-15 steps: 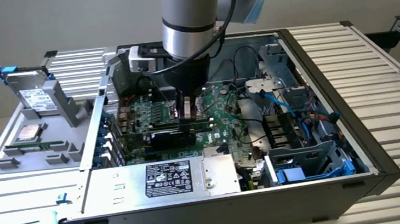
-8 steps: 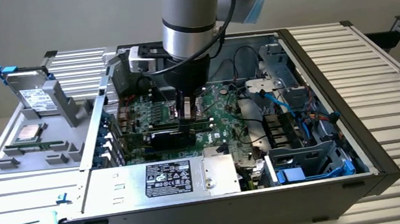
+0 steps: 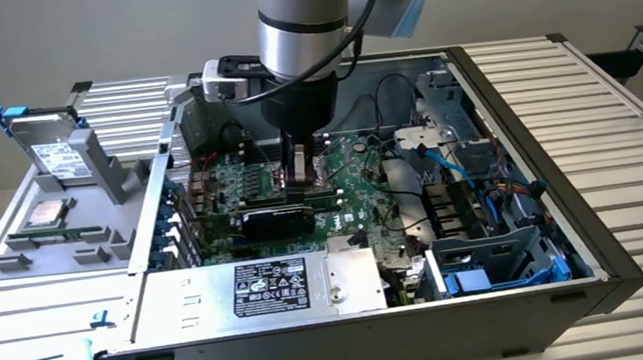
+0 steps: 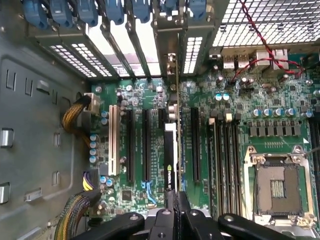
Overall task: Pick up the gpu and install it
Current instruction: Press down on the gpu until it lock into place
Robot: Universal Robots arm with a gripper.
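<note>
The gripper [image 4: 173, 209] is clamped on the gpu [image 4: 171, 160], which is held edge-on over the motherboard [image 4: 270, 120] — at a slot between the black connectors. Risk: if the card's edge is not lined up with the slot, it could be jammed or left half-seated — tilt under the clamp would cause it.
</note>
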